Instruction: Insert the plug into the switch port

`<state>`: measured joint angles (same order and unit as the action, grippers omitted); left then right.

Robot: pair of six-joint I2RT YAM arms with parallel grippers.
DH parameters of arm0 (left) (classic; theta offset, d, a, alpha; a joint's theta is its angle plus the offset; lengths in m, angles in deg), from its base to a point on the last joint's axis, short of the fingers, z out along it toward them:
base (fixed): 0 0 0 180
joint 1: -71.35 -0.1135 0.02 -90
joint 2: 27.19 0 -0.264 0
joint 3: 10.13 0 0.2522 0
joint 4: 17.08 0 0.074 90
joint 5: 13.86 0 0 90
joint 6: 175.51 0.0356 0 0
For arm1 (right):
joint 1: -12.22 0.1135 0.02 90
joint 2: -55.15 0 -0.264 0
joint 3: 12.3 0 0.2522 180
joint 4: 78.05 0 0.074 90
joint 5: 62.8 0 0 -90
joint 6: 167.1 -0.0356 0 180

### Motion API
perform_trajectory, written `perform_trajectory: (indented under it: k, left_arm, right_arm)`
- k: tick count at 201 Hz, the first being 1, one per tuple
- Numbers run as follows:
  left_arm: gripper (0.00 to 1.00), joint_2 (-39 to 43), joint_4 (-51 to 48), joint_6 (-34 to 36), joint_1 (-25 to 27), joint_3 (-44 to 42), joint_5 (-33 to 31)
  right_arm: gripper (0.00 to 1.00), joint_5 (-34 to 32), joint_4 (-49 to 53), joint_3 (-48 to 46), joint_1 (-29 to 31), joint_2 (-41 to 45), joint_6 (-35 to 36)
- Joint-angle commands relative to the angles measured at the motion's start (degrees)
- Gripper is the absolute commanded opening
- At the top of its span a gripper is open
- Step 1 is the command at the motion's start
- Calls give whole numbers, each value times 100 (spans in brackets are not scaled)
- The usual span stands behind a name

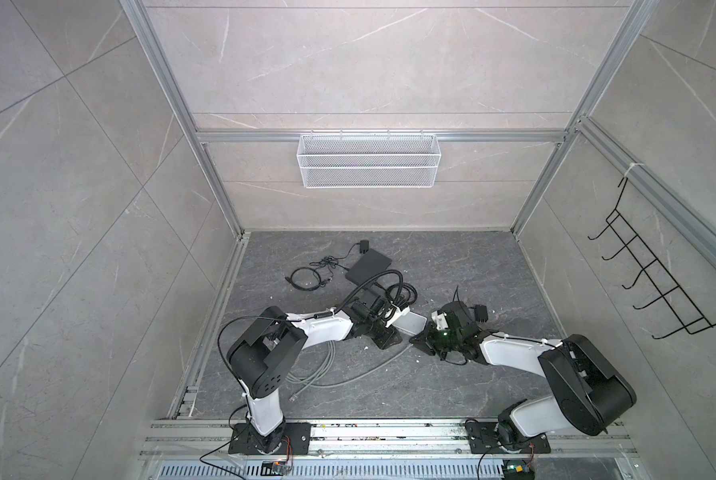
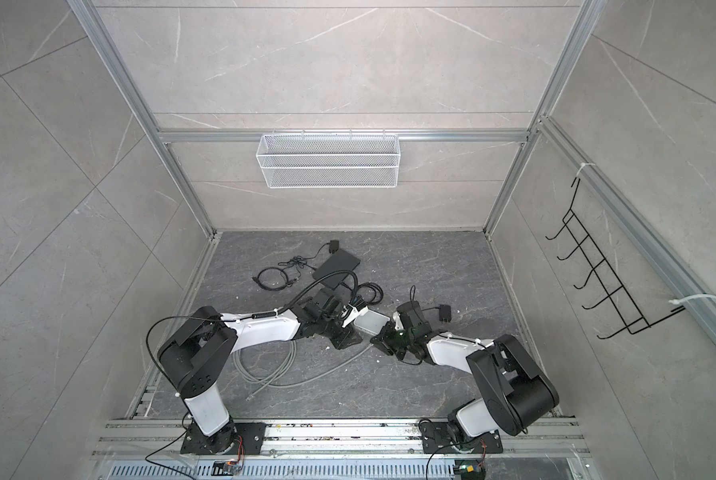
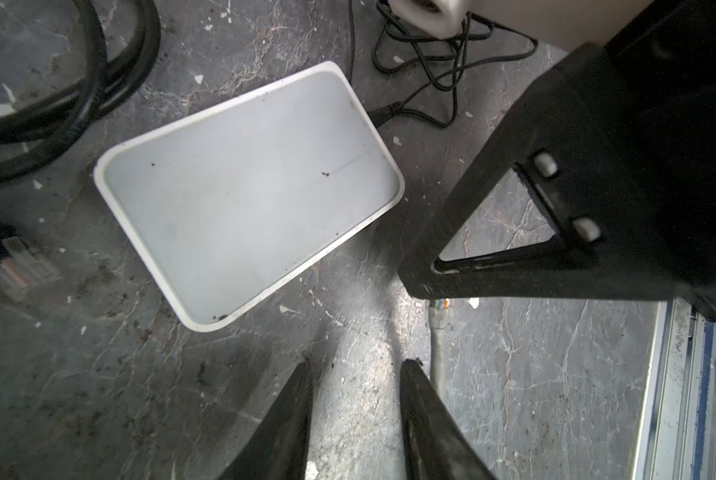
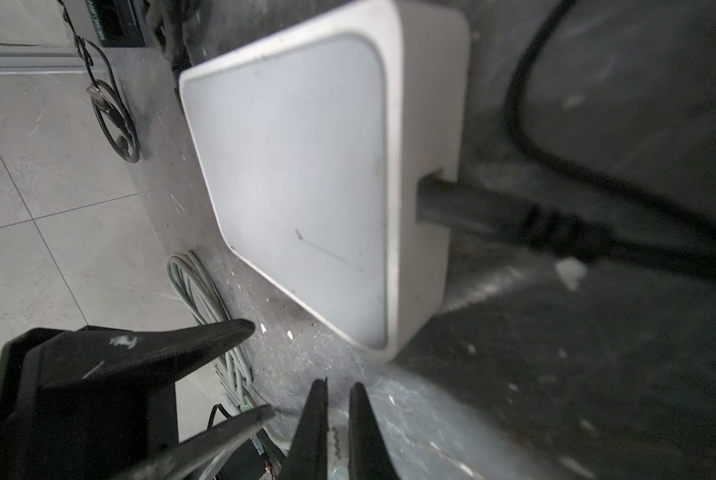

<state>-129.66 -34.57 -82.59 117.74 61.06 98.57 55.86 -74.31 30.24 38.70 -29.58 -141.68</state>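
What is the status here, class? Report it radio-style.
Left gripper open, empty. Right gripper shut on plug, near white switch. Ports hidden; black cord plugged in.

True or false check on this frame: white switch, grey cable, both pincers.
The white switch lies on the dark surface. True.
The left pincer is clamped on the grey cable. False: its jaws stand apart, nothing between them.
A black connector already sits in one side of the switch. True.
The grey cable is coiled on top of the switch. False: it lies on the surface beside it.
The right pincer gapes wide. False: its jaws are nearly together, apparently pinching the cable's clear plug.
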Motion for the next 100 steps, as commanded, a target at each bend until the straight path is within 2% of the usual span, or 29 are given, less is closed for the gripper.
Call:
perform_trajectory:
  k: [1,30,100]
  left_arm:
    - [39,76,177,-130,186,73,81]
    - [39,-51,206,-170,252,-62,-69]
    - [39,-173,358,-465,272,-250,184]
  right_arm:
    - [2,-194,93,53,39,-17,-151]
    - [1,-217,32,62,45,-35,-142]
    - [1,-225,18,-1,43,95,-161]
